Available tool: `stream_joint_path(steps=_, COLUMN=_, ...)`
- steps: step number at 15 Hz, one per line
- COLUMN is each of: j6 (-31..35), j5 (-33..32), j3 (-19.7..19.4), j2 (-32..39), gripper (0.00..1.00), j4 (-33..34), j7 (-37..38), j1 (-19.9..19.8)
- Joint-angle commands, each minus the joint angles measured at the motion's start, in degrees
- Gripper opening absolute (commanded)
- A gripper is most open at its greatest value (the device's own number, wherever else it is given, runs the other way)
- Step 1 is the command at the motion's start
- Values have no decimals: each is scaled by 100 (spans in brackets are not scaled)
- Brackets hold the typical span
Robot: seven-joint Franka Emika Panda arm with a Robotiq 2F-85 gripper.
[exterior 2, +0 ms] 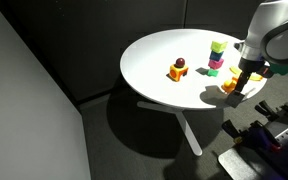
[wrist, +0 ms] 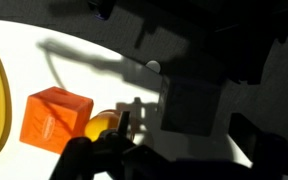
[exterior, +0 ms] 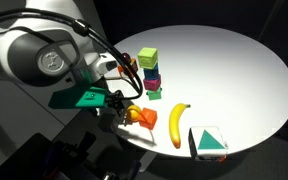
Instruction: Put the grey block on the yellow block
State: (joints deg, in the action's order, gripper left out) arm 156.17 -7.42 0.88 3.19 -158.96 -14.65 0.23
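Observation:
The grey block point(wrist: 191, 104) shows in the wrist view, as a dark cube in shadow on the white table, lying below my fingers. My gripper point(wrist: 180, 128) looks open above it, low at the table's near edge; it also shows in both exterior views point(exterior: 119, 104) point(exterior 2: 243, 84). The yellow block point(exterior: 147, 57) point(exterior 2: 217, 46) is the top of a small stack, above a magenta block point(exterior: 151, 71) and a teal block point(exterior: 153, 84), farther in on the table. The grey block shows under my gripper in both exterior views.
An orange block point(wrist: 54, 118) point(exterior: 144, 116) and a yellowish round thing point(wrist: 102, 126) lie close beside my gripper. A banana point(exterior: 177, 122) lies near them. A green and white piece point(exterior: 209, 142) sits at the table's edge. An orange piece with a dark red top point(exterior 2: 177, 68) stands apart.

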Motion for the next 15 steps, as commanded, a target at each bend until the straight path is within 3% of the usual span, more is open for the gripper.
stream_joint_path(steps=1, j6=119, j5=24, j3=56, j2=240, gripper=100, j4=27, j7=112, j1=46)
stream_joint_path(steps=13, j6=173, j5=-181, j3=47, j2=741, gripper=100, j4=231, j7=217, j1=76)
stream_joint_path(steps=14, j6=171, j5=-200, j3=39, j2=780, gripper=75, j4=266, j7=227, j1=81)
stream_joint_path(steps=15, j6=164, j5=-219, j3=34, j2=808, gripper=73, j4=297, j7=225, j1=83)
